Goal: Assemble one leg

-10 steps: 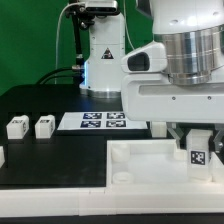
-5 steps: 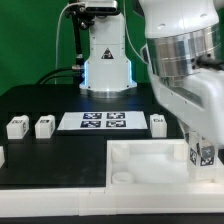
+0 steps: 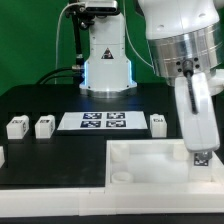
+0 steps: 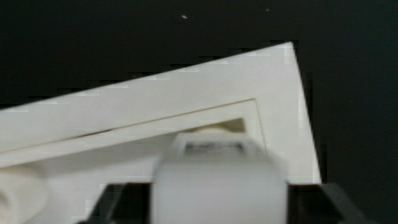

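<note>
My gripper (image 3: 199, 150) is shut on a small white leg (image 3: 201, 158) with a black-and-white tag. It holds the leg upright over the corner of the large white tray-like piece (image 3: 140, 153) on the exterior view's right. In the wrist view the leg (image 4: 217, 172) fills the space between the dark fingers (image 4: 121, 203), just above a round corner socket (image 4: 221, 128) of the tray piece (image 4: 160, 100). Whether the leg touches the socket is hidden. Two loose legs (image 3: 17, 127) (image 3: 44, 126) lie at the exterior view's left, and a third (image 3: 157, 123) behind the tray piece.
The marker board (image 3: 103, 121) lies flat at the middle back of the black table. The arm's white base (image 3: 105, 60) stands behind it. Another white part (image 3: 2, 156) shows at the left edge.
The wrist has turned and tilted, so the gripper now stands narrow and upright. The held leg has stayed over the tray piece's right corner and sunk slightly. The third loose leg has come into sight.
</note>
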`<move>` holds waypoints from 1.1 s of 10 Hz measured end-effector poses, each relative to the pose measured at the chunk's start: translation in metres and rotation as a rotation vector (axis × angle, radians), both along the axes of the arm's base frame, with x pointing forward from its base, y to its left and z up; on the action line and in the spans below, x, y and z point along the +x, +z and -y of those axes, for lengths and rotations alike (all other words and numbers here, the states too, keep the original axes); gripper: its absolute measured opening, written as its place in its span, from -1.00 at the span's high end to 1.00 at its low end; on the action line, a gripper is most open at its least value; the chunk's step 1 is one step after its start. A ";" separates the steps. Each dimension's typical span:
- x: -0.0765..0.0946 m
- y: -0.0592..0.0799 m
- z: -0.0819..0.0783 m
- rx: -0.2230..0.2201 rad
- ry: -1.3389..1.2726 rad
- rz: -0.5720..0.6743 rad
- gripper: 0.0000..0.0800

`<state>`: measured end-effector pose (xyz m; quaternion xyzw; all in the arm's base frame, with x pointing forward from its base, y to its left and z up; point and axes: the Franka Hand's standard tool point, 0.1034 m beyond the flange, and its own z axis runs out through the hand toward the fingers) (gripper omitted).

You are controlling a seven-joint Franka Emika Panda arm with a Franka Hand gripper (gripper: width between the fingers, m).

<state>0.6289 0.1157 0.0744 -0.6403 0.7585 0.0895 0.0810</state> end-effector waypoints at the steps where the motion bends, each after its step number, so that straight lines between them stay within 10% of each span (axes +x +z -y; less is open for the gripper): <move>1: -0.002 -0.002 -0.002 -0.004 0.132 0.028 -0.16; 2: -0.005 -0.003 -0.002 -0.006 0.297 0.059 -0.51; 11: -0.004 -0.003 -0.005 -0.085 1.408 0.295 -0.62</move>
